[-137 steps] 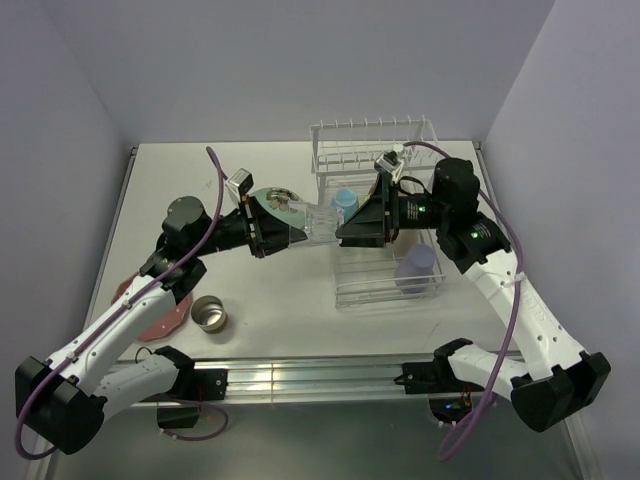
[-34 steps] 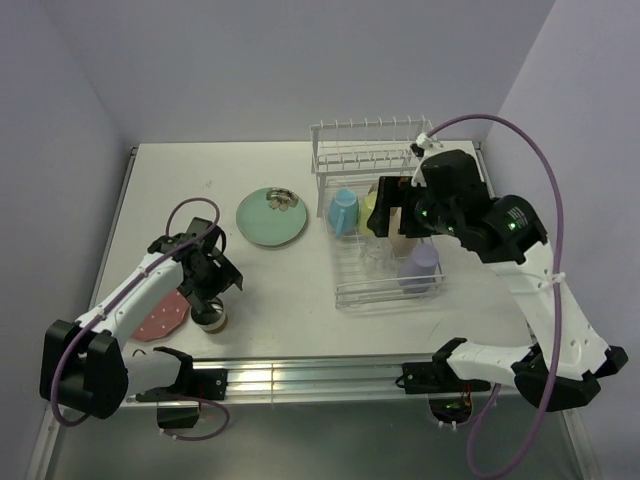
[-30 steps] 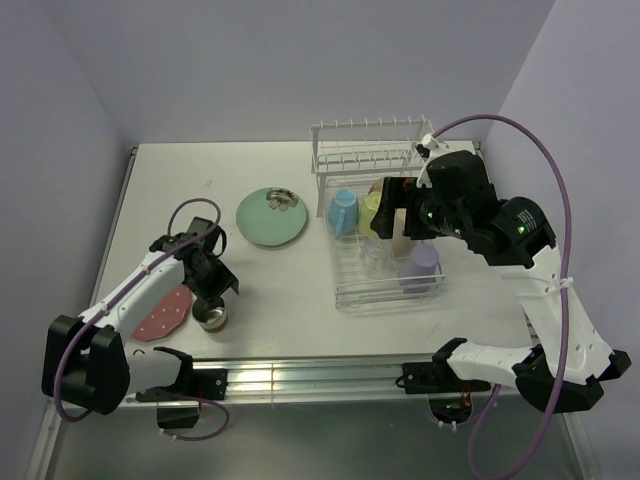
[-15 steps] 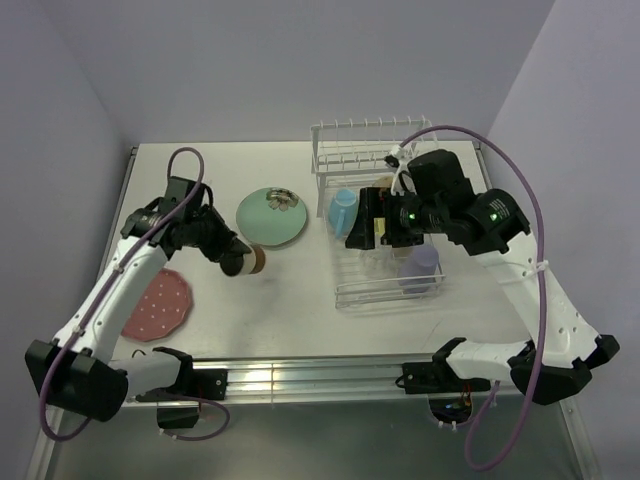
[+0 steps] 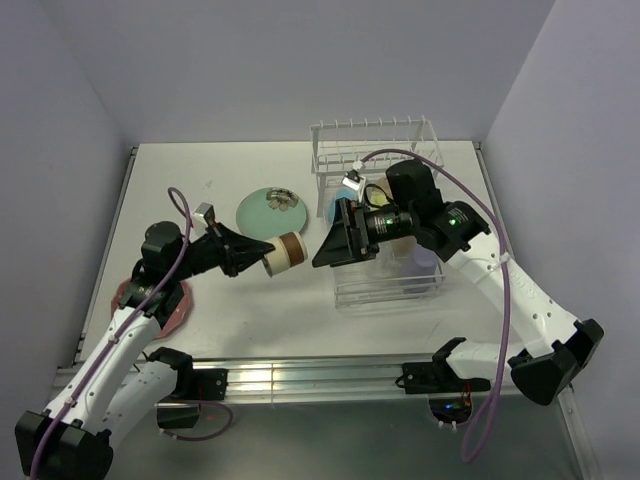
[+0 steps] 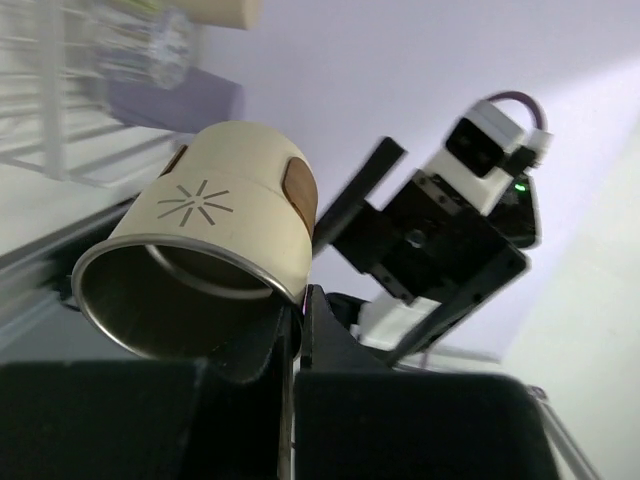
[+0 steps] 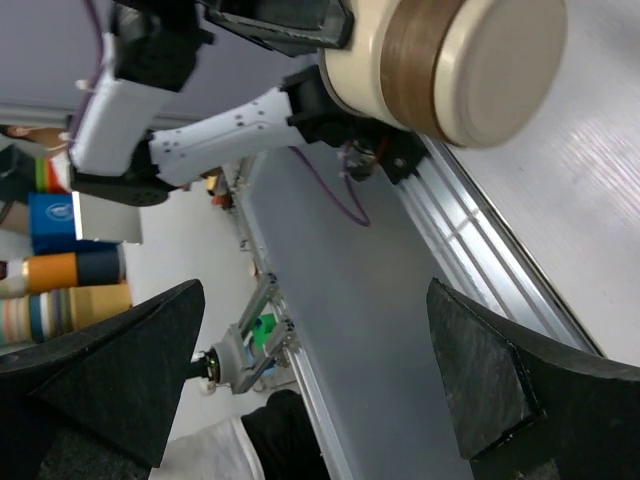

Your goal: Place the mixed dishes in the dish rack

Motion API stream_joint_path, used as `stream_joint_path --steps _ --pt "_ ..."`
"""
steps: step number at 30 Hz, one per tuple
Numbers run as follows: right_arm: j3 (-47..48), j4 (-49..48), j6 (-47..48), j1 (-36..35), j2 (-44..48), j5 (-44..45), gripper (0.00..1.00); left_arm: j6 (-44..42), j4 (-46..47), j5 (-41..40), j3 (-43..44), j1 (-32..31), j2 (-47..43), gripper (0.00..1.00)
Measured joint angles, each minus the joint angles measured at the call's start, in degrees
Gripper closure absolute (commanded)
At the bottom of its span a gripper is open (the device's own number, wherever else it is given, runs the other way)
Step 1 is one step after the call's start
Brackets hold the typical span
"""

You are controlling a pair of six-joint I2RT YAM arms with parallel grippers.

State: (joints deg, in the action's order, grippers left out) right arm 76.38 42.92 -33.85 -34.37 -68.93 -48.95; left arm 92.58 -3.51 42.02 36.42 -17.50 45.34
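Horizontally outstretched, the left gripper [image 5: 260,257] pinches the cream cup [image 5: 286,252] by its rim, facing the wide-spread right gripper [image 5: 332,240].

A robotics lab cell is indicated: a white table [image 5: 250,305] is enclosed by plain walls [image 5: 300,60], and an aluminium rail [image 5: 300,378] is fitted along its near edge.

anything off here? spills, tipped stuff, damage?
No spill or damage visible. Only oddity: the small cream cup is sideways in mid-air, pinched at its rim by the left gripper, base toward the open right gripper. The small shape on the mint-green plate is just a printed flower.
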Motion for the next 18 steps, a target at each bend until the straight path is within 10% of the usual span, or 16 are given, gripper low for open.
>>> stream_joint_path --steps 18 --pt "-3.7 -21.6 -9.3 0.0 -6.7 -8.4 0.00 12.7 16.7 3.3 0.3 0.0 -2.1 1.00"
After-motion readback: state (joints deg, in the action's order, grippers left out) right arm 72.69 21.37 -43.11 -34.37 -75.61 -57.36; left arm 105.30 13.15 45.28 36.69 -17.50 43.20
